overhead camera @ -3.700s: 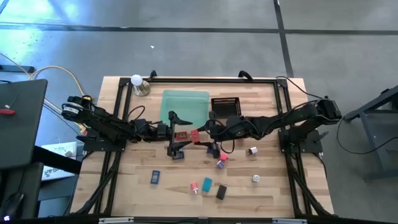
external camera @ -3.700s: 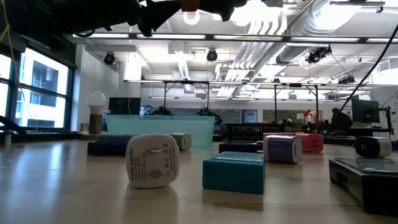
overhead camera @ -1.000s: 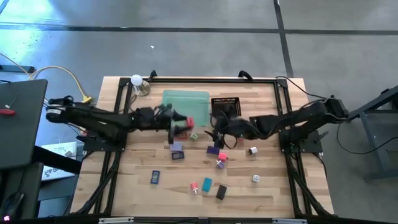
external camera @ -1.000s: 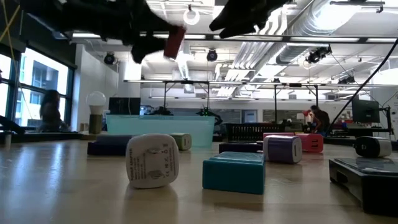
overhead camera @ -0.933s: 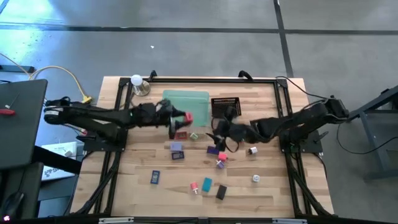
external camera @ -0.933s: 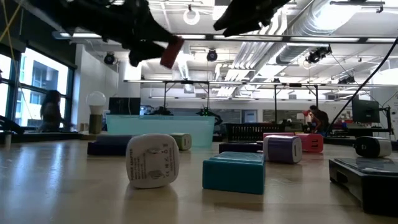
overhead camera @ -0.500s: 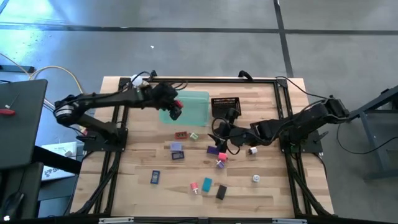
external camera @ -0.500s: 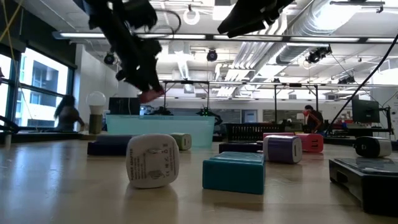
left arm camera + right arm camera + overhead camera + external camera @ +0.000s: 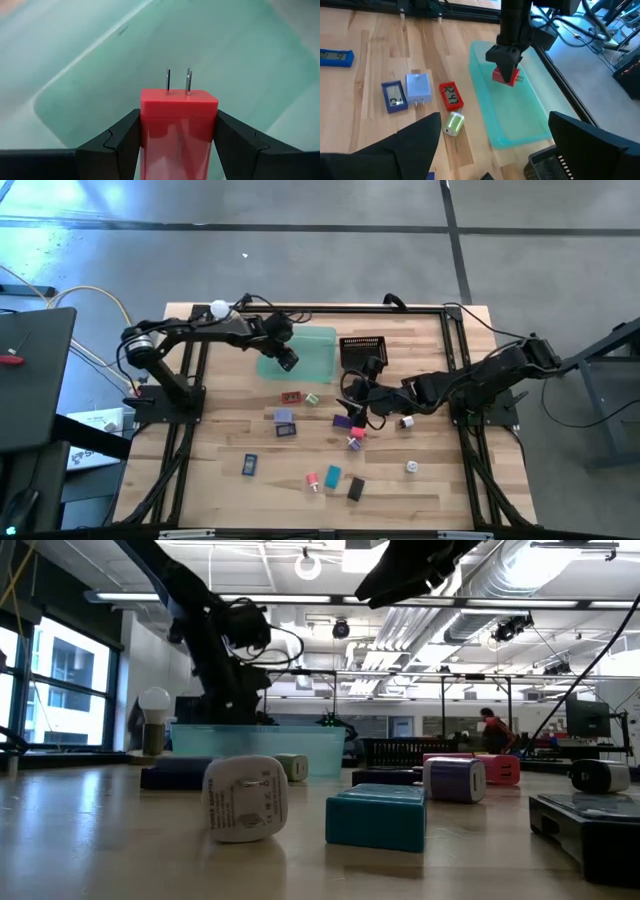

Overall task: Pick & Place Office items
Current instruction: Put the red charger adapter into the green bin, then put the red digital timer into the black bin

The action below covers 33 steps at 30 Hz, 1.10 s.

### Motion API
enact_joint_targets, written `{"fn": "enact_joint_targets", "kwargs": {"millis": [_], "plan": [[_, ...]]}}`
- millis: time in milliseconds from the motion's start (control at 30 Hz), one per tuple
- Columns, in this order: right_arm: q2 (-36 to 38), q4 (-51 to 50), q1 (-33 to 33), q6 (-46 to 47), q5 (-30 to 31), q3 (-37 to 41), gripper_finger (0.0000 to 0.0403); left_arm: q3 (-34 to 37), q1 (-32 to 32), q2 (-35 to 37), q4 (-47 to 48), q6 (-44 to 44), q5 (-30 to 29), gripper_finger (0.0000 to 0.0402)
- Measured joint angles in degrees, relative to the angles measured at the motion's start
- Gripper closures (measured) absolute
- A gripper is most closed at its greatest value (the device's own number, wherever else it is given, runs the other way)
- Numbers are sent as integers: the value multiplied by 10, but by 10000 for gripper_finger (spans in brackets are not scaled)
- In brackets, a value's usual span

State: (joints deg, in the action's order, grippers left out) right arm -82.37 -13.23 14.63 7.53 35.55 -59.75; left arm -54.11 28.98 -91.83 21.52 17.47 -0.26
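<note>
Since the earlier frames, your left arm has swung from mid-table to the far side, and your left gripper (image 9: 286,360) now hangs over the translucent green tray (image 9: 318,365), its fingers (image 9: 122,142) clamped on the red plug adapter (image 9: 178,131). You can see from the left wrist view that the adapter sits between both fingers, its two metal prongs pointing sideways. From the right wrist view it is above the tray, not yet resting in it.

Your right gripper (image 9: 362,402) holds over the table's middle, just in front of the black mesh basket (image 9: 363,349), fingers (image 9: 410,145) spread wide and holding nothing.

You still have office items on the wood: a small red block (image 9: 292,396) and a pale green piece (image 9: 312,398) beside each other in front of the tray, a purple block (image 9: 342,421) near your right gripper, a blue item (image 9: 249,465), a teal block (image 9: 332,475), a black block (image 9: 355,489) and two white pieces (image 9: 407,421) toward the right side.
</note>
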Motion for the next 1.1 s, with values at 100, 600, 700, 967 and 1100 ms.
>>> {"fn": "enact_joint_targets", "kwargs": {"millis": [100, 600, 700, 967, 1100], "plan": [[0, 0, 0, 0, 0, 0, 45, 0, 4, -8, -8, 4, 1, 189], [0, 0, 0, 0, -13, 0, 45, -14, -11, 76, 21, -63, 2, 99], [0, -2, 0, 0, -13, 0, 45, -14, -36, 132, 49, -76, 15, 98], [0, -16, 0, 4, -13, 0, 45, -13, -143, 221, 135, -72, 40, 97], [0, -17, 0, 18, -17, 0, 45, -13, -202, 218, 131, -63, 43, 97]]}}
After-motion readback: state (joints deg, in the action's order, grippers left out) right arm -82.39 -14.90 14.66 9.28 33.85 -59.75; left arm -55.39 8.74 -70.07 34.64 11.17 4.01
